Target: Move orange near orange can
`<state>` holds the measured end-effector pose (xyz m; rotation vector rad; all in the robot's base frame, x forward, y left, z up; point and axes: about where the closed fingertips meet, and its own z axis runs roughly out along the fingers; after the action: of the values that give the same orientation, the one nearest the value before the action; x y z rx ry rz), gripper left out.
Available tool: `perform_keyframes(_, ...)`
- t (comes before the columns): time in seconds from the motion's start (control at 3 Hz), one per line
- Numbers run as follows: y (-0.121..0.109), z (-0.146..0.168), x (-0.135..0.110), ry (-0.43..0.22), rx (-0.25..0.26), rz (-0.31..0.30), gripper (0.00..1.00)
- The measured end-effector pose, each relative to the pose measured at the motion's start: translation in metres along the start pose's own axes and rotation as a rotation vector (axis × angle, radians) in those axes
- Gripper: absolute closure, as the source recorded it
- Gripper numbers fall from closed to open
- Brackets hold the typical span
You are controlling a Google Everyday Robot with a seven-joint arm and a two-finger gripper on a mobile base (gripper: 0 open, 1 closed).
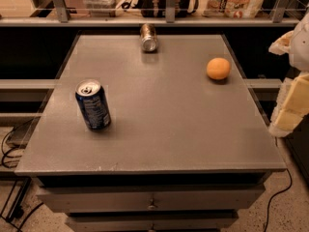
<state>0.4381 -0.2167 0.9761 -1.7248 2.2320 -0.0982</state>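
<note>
— So, where's the orange [218, 68]?

— On the counter [164, 124], toward its right edge, in the far half. Nothing touches it.

— And the orange can [148, 37]?

— At the far edge, about the middle, lying on its side with the silver end facing the camera. It's well apart from the orange, off to the orange's left and farther back.

— Anything else up there?

— A blue can [92, 104] with white print, standing on the left side, nearer the front, silver top up. It's well apart from both the others.

— The pincer?

— The pincer [291, 108] sits at the right border of the view, beyond the counter's right side, pale and yellowish, partly cut off. It touches none of the three things. It's open.

— Below the counter?

— Drawers [152, 199] across the front with small knobs, and a black cable [282, 192] trailing over the speckled floor at the right.
</note>
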Motion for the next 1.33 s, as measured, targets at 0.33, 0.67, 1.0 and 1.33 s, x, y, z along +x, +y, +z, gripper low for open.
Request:
perform_keyframes(0.33, 0.0, 0.0, 0.0, 0.0, 0.0, 0.0, 0.0)
perform_keyframes(0.67, -0.003, -0.002, -0.001, 0.003, 0.021, 0.023, 0.0)
perform_keyframes(1.0, -0.024, 0.007, -0.002, -0.051, 0.066, 0.144, 0.0)
perform_keyframes(1.33, -0.064, 0.025, -0.004, -0.158, 0.114, 0.299, 0.0)
